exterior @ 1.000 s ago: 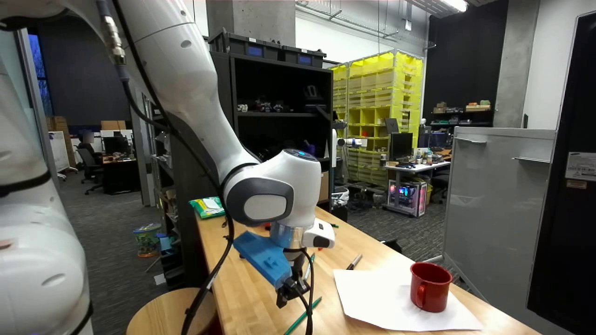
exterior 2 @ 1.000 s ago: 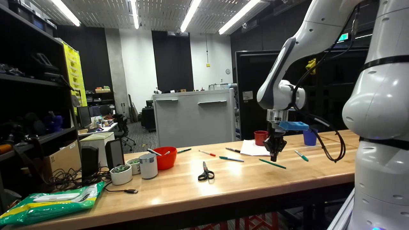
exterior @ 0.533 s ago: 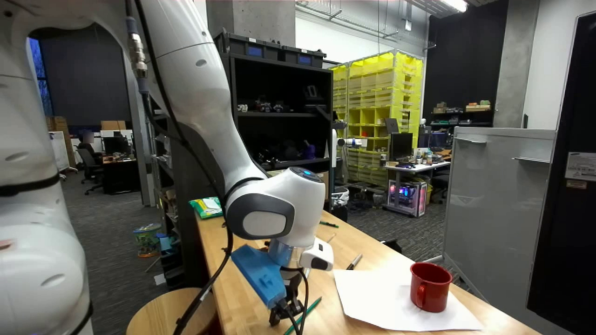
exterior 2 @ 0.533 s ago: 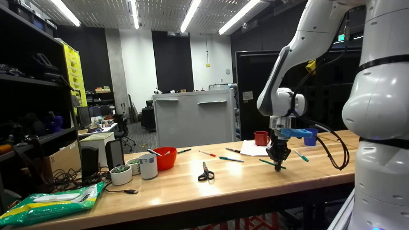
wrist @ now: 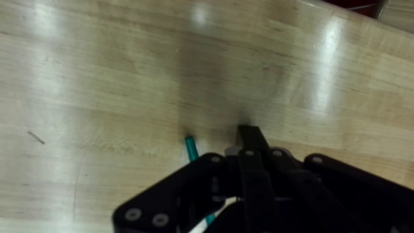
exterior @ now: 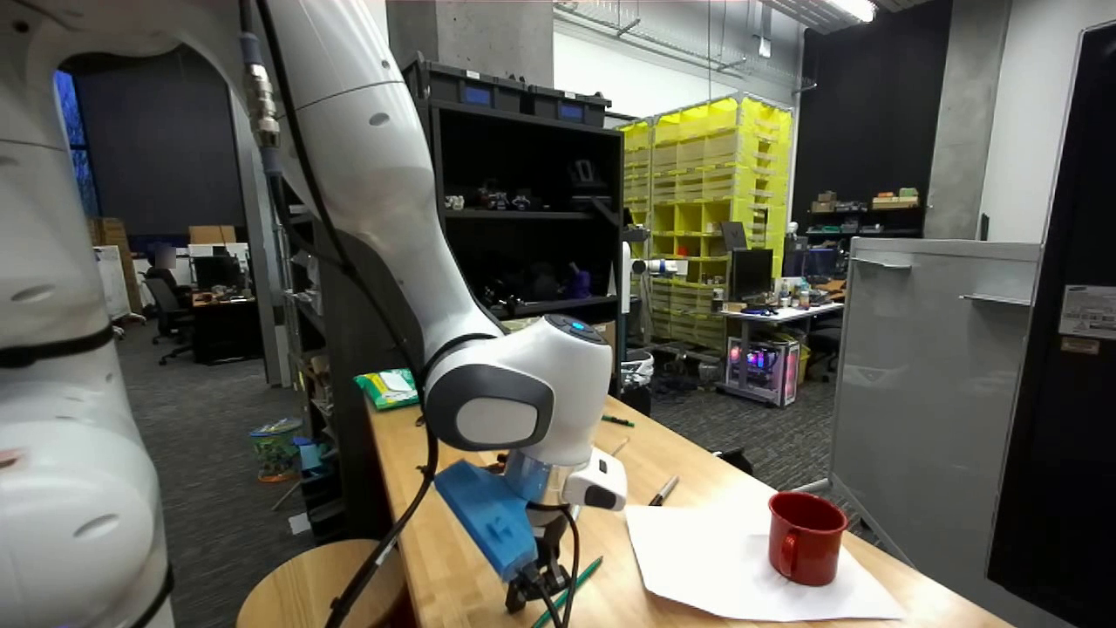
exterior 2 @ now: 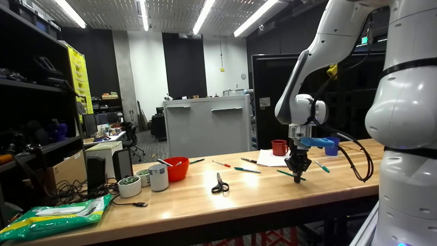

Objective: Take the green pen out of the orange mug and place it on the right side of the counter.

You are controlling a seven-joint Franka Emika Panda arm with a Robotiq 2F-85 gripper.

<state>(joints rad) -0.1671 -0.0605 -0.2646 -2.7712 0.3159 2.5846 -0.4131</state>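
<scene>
Green pen (wrist: 191,149) lies on the counter (exterior 2: 191,198) beside the gripper (wrist: 249,130), whose jaws meet

The table (exterior 2: 191,205) shows pale brown, streaky wood grain — the squat mug (exterior 2: 177,171) is orange-red, the handled mug (exterior: 813,534) darker red, the wipes pack (exterior 2: 65,218) green, yellow and white, the tool (exterior 2: 297,178) black.

4 strip lights (exterior 2: 204,17) lit overhead; dark carpet (exterior: 209,419); yellow rack (exterior: 753,161) beyond black shelf unit (exterior: 523,161); wall clock (exterior 2: 243,76).
</scene>
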